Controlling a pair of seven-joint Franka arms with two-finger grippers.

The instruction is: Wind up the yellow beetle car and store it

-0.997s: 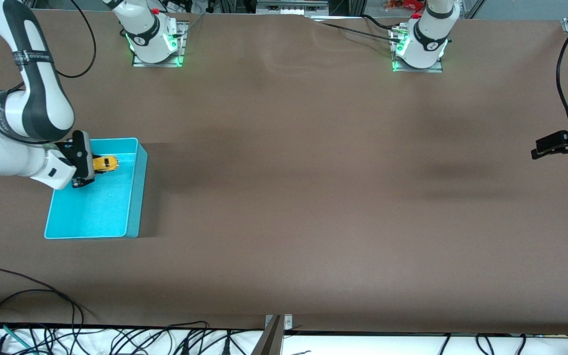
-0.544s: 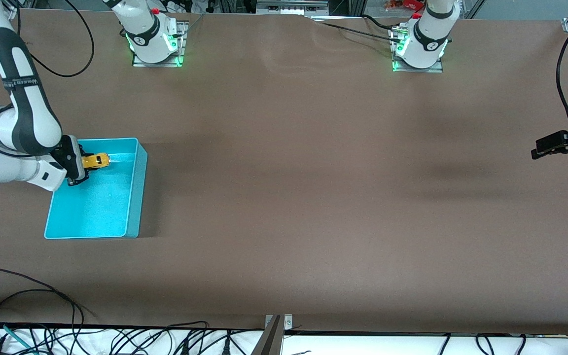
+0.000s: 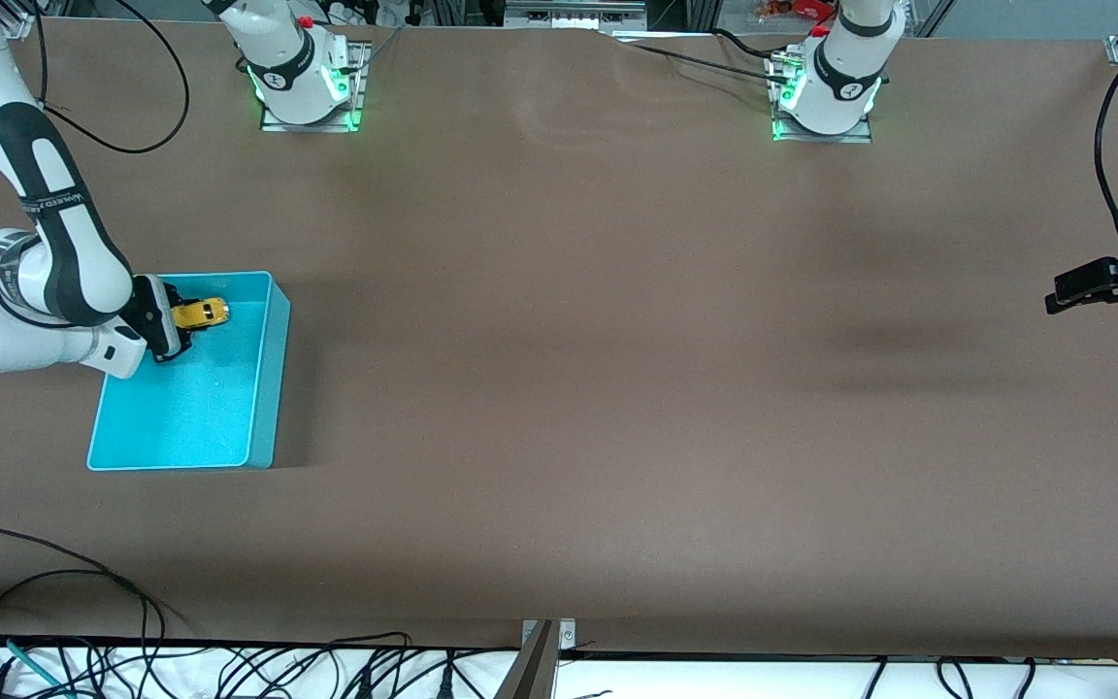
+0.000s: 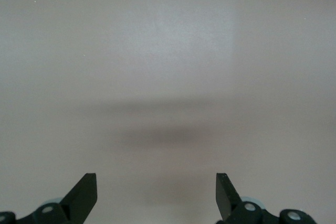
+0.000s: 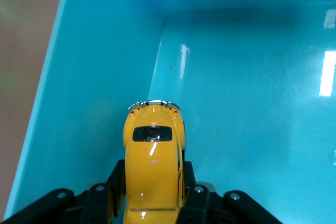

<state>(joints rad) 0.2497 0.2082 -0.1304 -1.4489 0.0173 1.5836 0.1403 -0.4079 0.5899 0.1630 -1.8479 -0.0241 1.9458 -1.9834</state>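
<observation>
yellow beetle car [image 5: 153, 166] level in right pincer [image 5: 152, 195], over turquoise bin [image 3: 263, 388].

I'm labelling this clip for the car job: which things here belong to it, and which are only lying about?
Part of the job:
- yellow beetle car, held in the right pincer over the turquoise bin

Just there:
- left pincer, open, waiting over bare table at the left arm's end
- loose cables along the table edge nearest the front camera
</observation>
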